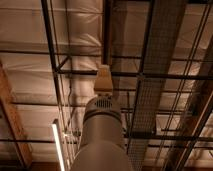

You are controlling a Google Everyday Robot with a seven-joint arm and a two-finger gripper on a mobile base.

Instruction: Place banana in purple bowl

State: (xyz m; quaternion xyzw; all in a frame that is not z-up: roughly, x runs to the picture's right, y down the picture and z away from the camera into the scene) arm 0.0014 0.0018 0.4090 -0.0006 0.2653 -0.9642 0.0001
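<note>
The camera looked straight up along the robot's arm (100, 137), a pale grey cylinder that rose from the bottom edge of the view, with a small vent grille near its top. At the arm's upper end sat the gripper (104, 79), a beige tapered piece just left of centre, pointing toward the ceiling. Whether it was open or closed could not be told from this angle, and nothing could be seen held in it.

The banana and the purple bowl lay outside the view, so where they stood relative to the gripper could not be told. No desk showed either.

Around the gripper there was open air. Well above it ran dark steel trusses (135, 75) that crossed the view side to side. A mesh cable tray (155, 65) ran from the upper right down toward the arm. A lit tube lamp (58, 147) hung to the left of the arm, and a wooden beam (12, 120) slanted along the left edge. Pale insulation sheeting (25, 30) covered the roof behind them.
</note>
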